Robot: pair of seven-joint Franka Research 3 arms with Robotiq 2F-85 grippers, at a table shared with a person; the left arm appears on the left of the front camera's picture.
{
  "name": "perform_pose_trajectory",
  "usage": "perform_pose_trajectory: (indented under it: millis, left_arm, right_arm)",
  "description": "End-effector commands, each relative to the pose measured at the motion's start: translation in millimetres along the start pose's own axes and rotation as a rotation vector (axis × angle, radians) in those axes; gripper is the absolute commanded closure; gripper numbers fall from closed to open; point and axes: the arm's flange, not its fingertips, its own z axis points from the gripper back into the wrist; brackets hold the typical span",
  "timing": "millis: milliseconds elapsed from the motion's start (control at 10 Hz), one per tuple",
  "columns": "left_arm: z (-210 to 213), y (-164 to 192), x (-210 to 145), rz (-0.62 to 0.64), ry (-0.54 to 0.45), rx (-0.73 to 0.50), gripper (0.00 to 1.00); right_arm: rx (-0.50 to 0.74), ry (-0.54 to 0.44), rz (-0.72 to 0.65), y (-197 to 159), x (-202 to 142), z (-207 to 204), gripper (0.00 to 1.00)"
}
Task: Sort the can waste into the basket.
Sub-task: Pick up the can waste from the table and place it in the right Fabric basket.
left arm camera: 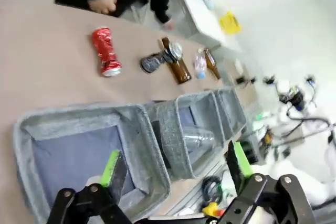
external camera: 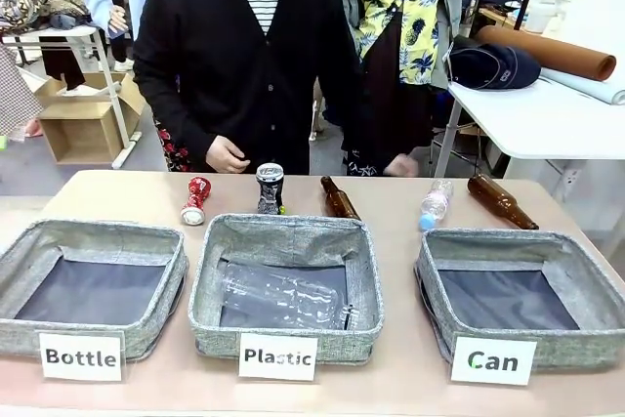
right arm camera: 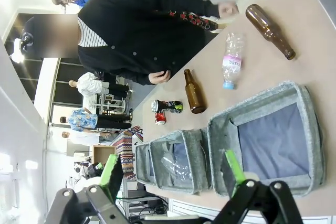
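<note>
A crushed red can (external camera: 195,200) lies on the table behind the "Bottle" bin, and a dark can with a silver top (external camera: 270,187) stands behind the "Plastic" bin. Both cans appear in the left wrist view too, the red can (left arm camera: 106,51) left of the dark can (left arm camera: 160,59). In the right wrist view the dark can (right arm camera: 167,106) lies above the red can (right arm camera: 160,119). The grey "Can" basket (external camera: 444,259) sits at the right with nothing inside. My left gripper (left arm camera: 176,163) hangs open short of the bins. My right gripper (right arm camera: 170,169) is open short of the Can basket (right arm camera: 294,93).
The "Bottle" bin (external camera: 29,241) is at the left. The "Plastic" bin (external camera: 363,285) in the middle holds a clear bottle (external camera: 283,296). Two brown glass bottles (external camera: 339,199) (external camera: 501,201) and a small plastic bottle (external camera: 435,204) lie behind the bins. A person in a black cardigan (external camera: 244,56) stands at the far edge.
</note>
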Motion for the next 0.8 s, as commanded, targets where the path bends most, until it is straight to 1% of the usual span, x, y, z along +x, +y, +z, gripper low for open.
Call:
perform_pose_trajectory:
  millis: [0, 100, 200, 300, 400, 500, 600, 700]
  left_arm:
    - [-69.6, -48.2, 26.4, -0.266, 0.122, 0.016, 0.00]
    - [-111.4, -72.1, 31.7, -0.353, 0.172, -0.010, 0.00]
    - [-152.8, -87.4, 29.2, -0.430, 0.179, -0.013, 0.00]
    - [-186.8, -93.0, 24.3, -0.509, 0.116, 0.040, 0.00]
    - [-215.2, -82.1, 21.9, -0.674, 0.004, 0.089, 0.00]
    - [-222.5, -66.3, 22.2, -0.720, -0.040, 0.075, 0.00]
    - [-216.6, -49.7, 25.8, -0.677, -0.103, 0.021, 0.00]
    - [-211.0, -37.5, 29.7, -0.660, -0.193, 0.013, 0.00]
  right_arm:
    - [0.027, -0.008, 0.024, -0.5, 2.6, -0.3, 0.00]
    - [0.027, -0.008, 0.024, -0.5, 2.6, -0.3, 0.00]
    - [0.027, -0.008, 0.024, -0.5, 2.6, -0.3, 0.00]
    - [0.027, -0.008, 0.024, -0.5, 2.6, -0.3, 0.00]
    - [0.027, -0.008, 0.024, -0.5, 2.6, -0.3, 0.00]
    - [0.027, -0.008, 0.024, -0.5, 2.6, -0.3, 0.00]
    - [0.027, -0.008, 0.024, -0.5, 2.6, -0.3, 0.00]
    - [0.027, -0.008, 0.024, -0.5, 2.6, -0.3, 0.00]
